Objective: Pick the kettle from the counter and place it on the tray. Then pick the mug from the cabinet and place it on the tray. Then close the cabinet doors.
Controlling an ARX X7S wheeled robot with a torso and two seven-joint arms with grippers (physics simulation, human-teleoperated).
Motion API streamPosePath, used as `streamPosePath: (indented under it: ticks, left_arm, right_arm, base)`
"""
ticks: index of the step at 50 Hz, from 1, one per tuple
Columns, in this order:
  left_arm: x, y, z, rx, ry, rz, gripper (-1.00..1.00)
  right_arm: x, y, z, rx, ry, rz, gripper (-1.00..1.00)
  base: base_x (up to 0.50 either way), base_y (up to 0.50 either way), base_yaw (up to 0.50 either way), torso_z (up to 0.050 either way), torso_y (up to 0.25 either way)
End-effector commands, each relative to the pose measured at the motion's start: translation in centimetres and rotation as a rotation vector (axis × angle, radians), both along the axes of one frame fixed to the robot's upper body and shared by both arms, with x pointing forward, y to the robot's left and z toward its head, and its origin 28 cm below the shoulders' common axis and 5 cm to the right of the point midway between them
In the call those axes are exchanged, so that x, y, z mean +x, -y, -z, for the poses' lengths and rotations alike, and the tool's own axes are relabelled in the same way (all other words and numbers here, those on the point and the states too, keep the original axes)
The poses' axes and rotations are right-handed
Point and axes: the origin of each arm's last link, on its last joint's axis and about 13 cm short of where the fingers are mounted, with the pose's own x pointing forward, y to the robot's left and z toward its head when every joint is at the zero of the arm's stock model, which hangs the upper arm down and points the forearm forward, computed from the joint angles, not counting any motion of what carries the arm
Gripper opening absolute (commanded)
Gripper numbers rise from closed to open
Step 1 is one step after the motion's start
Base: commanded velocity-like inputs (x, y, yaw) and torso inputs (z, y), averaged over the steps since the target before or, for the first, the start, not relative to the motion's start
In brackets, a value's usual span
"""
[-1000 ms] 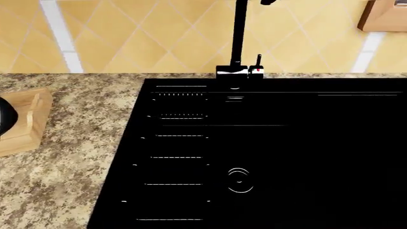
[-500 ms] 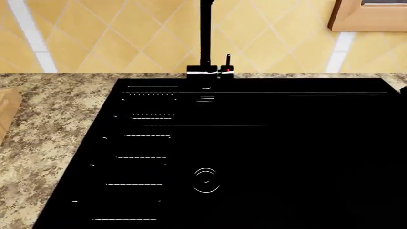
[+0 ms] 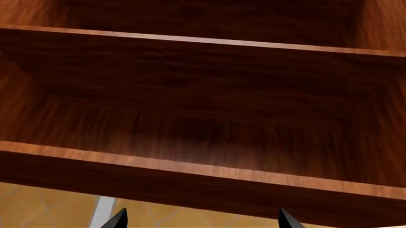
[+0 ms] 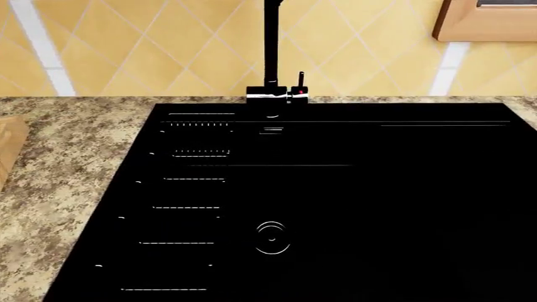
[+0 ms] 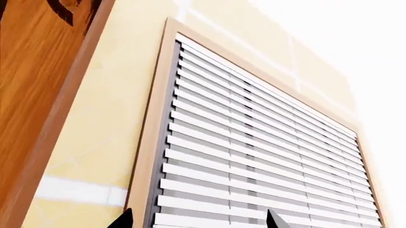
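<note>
In the head view only a light-wood edge of the tray (image 4: 9, 148) shows, at the far left on the speckled counter (image 4: 75, 176). The kettle and the mug are out of view. Neither arm appears in the head view. My left gripper (image 3: 203, 221) is open with nothing between its black fingertips (image 3: 118, 219). It faces the cabinet's dark wooden shelves (image 3: 190, 167), and the shelf parts that show are bare. My right gripper (image 5: 199, 221) is open too, and holds nothing. It points at a window with white blinds (image 5: 254, 156).
A flat black sink (image 4: 319, 201) with a black faucet (image 4: 273, 50) fills most of the head view. A tiled yellow wall rises behind it, and a window frame (image 4: 487, 25) sits at the upper right. In the right wrist view a brown wooden cabinet panel (image 5: 38, 85) stands beside the window.
Since a second ago the head view has swung right. The tray slid to the left edge and the dark kettle on it left the view. A black gripper tip has left the view at the right edge in the last half second.
</note>
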Motion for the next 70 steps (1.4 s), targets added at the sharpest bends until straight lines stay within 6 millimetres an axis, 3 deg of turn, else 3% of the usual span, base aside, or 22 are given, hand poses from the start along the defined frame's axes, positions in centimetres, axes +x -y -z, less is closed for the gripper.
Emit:
streamPosePath:
  ticks: [1, 9, 29, 38, 47, 70]
  left_arm:
    - [-0.1, -0.1, -0.2, -0.003, 0.002, 0.002, 1.0]
    - [-0.1, -0.2, 0.1, -0.001, -0.001, 0.006, 1.0]
    - [-0.2, -0.4, 0.5, -0.009, -0.005, 0.007, 1.0]
    - [-0.2, -0.7, 0.6, -0.015, -0.008, 0.003, 1.0]
    - [-0.3, -0.9, 0.8, -0.02, -0.01, -0.001, 1.0]
    - [-0.6, -0.9, 0.6, -0.017, -0.026, 0.011, 1.0]
  right_arm:
    - [-0.6, 0.4, -4.9, 0.012, 0.082, 0.062, 1.0]
    - [0.3, -0.2, -8.3, 0.009, 0.057, -0.005, 1.0]
    - [0.4, -3.9, -13.3, -0.114, 0.138, -0.358, 1.0]
    - [2.4, -5.8, -14.5, -0.115, 0.085, -0.57, 1.0]
    - [4.8, -7.0, -15.2, -0.141, 0.051, -0.675, 1.0]
    - [9.2, -8.2, -16.2, 0.077, -0.197, -1.115, 1.0]
  base:
    - [0.0, 0.0, 0.0, 0.0, 0.0]
    - [0.0, 0.0, 0.0, 0.0, 0.0]
    - [0.0, 0.0, 0.0, 0.001, 0.0]
    - [0.0, 0.0, 0.0, 0.002, 0.002]
    - [0.0, 0.0, 0.0, 0.001, 0.001]
    - [0.0, 0.0, 0.0, 0.002, 0.0]
